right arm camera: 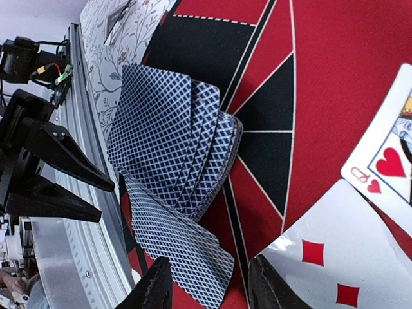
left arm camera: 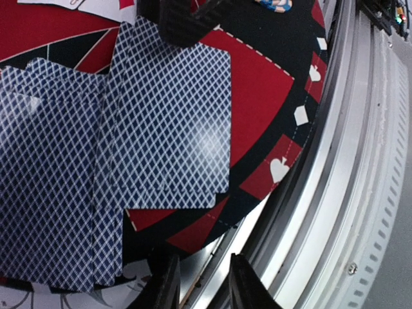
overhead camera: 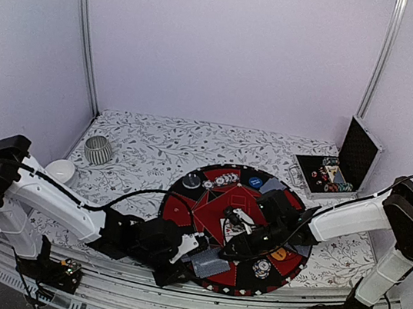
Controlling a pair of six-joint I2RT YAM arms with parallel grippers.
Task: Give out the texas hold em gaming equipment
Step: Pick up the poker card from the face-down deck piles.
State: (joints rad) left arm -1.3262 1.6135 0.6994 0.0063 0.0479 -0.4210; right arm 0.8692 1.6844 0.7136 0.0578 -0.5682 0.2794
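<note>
Playing cards [overhead camera: 210, 262] first: loose fan, grey-blue backs up, sitting on the near edge of the round mat [overhead camera: 178, 214], a couple more face-up toward the middle.

Going left to right:

- Left claw [left arm camera: 203, 283]: just off the mat's near rim, right beside the fan. Fingers apart, nothing between them, touching nothing as far as can be seen.
- Right claw [right arm camera: 209, 286]: over the other end of the fan, also spread and gripping nothing. Can't tell whether it's grazing the lowest card.
- Right of that: queen of hearts [right arm camera: 386, 161] and a diamonds card [right arm camera: 328, 257], face-up on the red.
- Poker chips [overhead camera: 261, 268] on the mat's near right, more in the open case [overhead camera: 360, 152] at the far right of the table [overhead camera: 145, 145].

Looks like peeling one card off the fan to deal it, probably. To do it well: go for the loose card sticking out at the bottom, come in low and flat, pinch only its free edge, then slide outward rather than lifting straight up, so as not to drag the rest along. Also mind the other claw, pretty tight quarters there.
</note>
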